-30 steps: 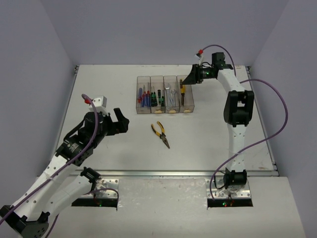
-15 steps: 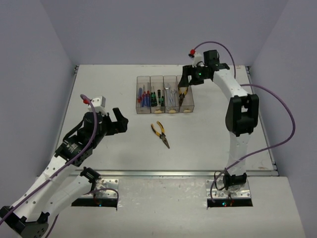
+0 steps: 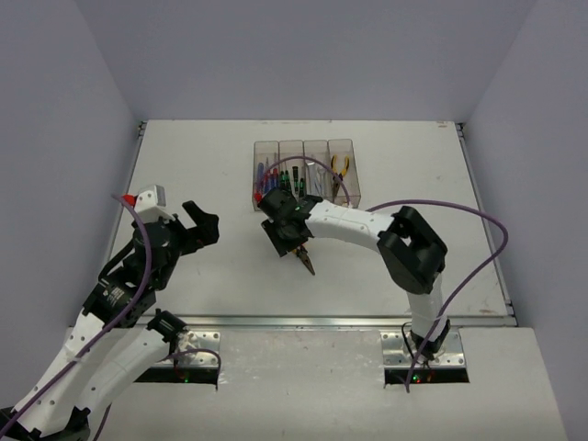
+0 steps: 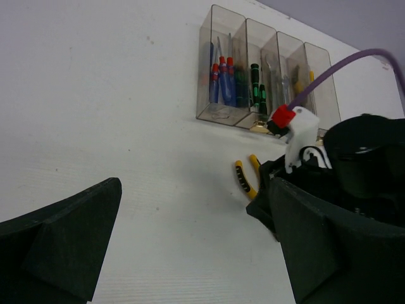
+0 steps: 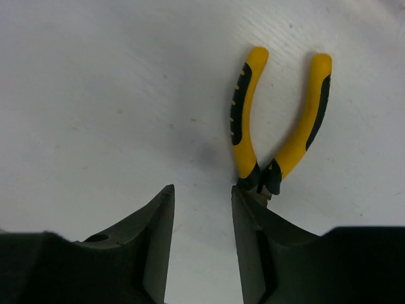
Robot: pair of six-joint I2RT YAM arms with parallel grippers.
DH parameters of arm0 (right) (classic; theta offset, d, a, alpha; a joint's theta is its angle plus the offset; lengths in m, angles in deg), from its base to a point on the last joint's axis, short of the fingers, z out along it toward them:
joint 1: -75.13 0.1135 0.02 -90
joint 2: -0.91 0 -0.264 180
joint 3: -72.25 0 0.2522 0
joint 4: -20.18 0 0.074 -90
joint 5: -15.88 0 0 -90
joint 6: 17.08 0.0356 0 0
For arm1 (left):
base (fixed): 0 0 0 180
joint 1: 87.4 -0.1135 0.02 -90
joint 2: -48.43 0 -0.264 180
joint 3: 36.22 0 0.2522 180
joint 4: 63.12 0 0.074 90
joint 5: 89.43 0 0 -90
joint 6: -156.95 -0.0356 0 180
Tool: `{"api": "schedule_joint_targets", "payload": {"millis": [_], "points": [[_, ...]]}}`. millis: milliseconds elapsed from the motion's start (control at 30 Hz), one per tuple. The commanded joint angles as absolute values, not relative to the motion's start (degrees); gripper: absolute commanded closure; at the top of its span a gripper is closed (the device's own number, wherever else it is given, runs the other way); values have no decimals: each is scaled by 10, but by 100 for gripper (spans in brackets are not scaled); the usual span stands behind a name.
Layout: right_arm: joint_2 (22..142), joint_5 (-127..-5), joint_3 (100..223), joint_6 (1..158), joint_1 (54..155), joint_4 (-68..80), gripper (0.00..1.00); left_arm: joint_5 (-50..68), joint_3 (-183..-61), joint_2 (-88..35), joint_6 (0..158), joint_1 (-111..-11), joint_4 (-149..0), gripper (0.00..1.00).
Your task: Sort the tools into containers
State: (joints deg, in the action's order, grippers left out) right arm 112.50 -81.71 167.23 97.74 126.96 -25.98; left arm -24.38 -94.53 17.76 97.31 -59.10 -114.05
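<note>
The four joined clear bins (image 3: 306,171) stand at the back centre. They hold blue/red screwdrivers (image 3: 265,179), green/black screwdrivers, wrenches and one yellow-handled pliers (image 3: 341,164). A second yellow-and-black pliers (image 5: 278,130) lies flat on the table, and its tip shows in the top view (image 3: 309,265). My right gripper (image 3: 290,239) is low over it, open and empty (image 5: 201,206). The pliers' pivot lies just outside its right finger (image 5: 266,240). My left gripper (image 3: 197,225) is open and empty to the left, apart from the tools (image 4: 196,253). The left wrist view shows the bins (image 4: 221,38) and both handles of the pliers on the table.
The right arm's purple cable (image 3: 432,207) arcs over the right half of the table. The table's raised back edge (image 3: 294,121) runs behind the bins. Bare white table (image 3: 211,165) lies left of the bins.
My right arm has swung from the rightmost bin down and left to the pliers on the table. One pliers now lies in that bin. My left gripper has drawn back slightly leftward.
</note>
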Motion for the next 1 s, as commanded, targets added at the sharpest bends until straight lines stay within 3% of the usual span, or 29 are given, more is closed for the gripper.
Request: {"api": "schedule_joint_targets", "payload": {"millis": [0, 267, 567, 967], "points": [[1178, -848, 1707, 997, 1255, -276, 59, -241, -954, 176, 972, -595, -1124, 0], [1249, -861, 1774, 971, 1254, -309, 59, -214, -952, 173, 959, -595, -1114, 0], [1204, -865, 1770, 931, 1245, -307, 56, -203, -951, 173, 954, -595, -1109, 0], [1192, -843, 1774, 870, 1226, -323, 60, -196, -949, 171, 950, -595, -1105, 0]]}}
